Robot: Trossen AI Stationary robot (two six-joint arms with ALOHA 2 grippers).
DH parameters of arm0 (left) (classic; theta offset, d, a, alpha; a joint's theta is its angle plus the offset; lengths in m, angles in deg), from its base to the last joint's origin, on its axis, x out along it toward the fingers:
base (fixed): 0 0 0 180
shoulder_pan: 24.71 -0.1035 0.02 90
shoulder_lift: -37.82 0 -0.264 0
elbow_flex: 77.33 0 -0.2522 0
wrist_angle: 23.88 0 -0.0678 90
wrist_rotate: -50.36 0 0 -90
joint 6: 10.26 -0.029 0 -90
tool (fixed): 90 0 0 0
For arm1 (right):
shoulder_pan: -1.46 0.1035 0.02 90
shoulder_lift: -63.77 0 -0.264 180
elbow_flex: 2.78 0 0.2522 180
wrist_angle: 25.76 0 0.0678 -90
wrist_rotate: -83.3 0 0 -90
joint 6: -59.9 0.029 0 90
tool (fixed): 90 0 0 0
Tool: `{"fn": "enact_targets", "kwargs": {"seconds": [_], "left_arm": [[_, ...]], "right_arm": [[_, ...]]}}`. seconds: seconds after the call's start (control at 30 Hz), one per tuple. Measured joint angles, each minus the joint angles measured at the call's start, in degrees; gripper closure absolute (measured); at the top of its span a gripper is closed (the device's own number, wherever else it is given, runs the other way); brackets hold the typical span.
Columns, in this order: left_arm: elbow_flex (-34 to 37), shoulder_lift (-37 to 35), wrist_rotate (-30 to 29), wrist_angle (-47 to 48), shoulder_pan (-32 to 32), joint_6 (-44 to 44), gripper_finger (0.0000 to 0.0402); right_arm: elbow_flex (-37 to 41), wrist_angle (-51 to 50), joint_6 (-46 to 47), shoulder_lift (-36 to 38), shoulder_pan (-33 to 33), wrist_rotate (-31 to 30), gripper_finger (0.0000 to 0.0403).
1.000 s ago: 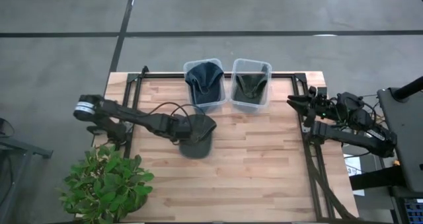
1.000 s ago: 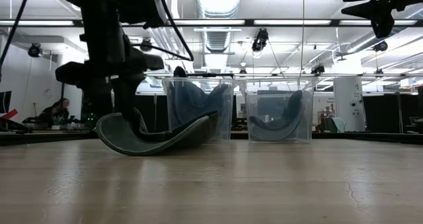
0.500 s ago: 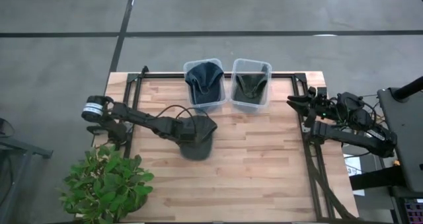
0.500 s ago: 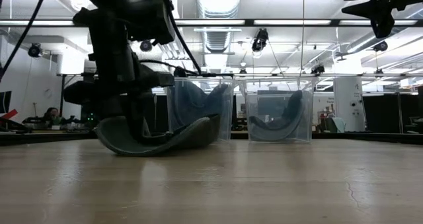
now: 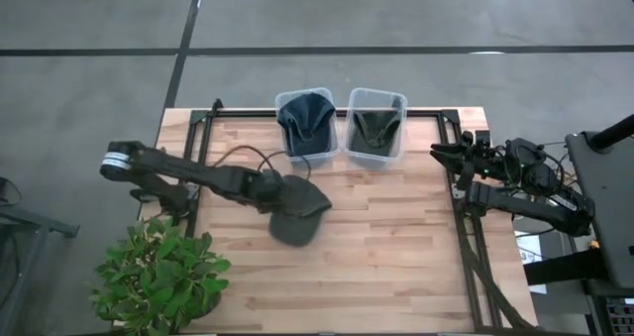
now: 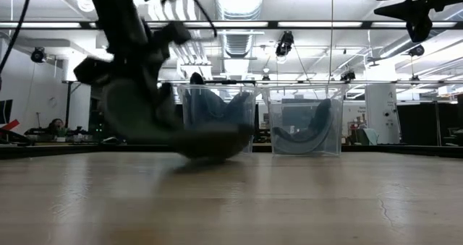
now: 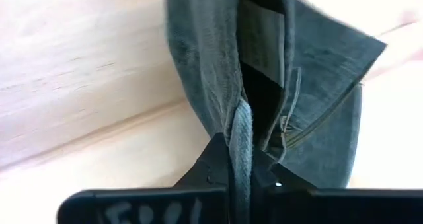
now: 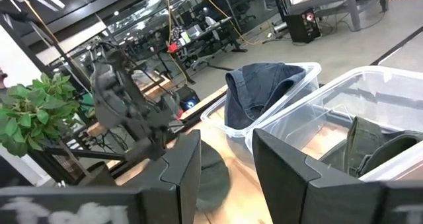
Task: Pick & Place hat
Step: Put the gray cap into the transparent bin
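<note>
Now left claw pinches the floppy grey-green cloth hat w/ its edge lifting off the wooden desk. Grasp done; carry & drop into a clear plastic bin left. Right claw waits spread, empty.

left gripper fingers pinched closed, right gripper parted

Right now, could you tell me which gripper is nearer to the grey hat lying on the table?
The left one. The left gripper is shut on the grey hat's fabric, while the right gripper waits off at the table's right edge, beyond the bins.
</note>
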Motion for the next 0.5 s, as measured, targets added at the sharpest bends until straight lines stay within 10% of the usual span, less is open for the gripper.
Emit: {"fn": "enact_targets", "kwargs": {"seconds": [0.27, 0.5], "left_arm": [[-4.65, -10.69, -1.59, -2.21, -0.01, -10.66, 0.0397], [-3.82, -16.79, -1.39, -27.97, 0.12, -44.19, 0.0397]], "right_arm": [[0.0, 0.0, 0.77, 0.0, 0.0, -0.04, 0.0273], [0.0, 0.0, 0.11, 0.0, 0.0, -0.07, 0.0273]]}}
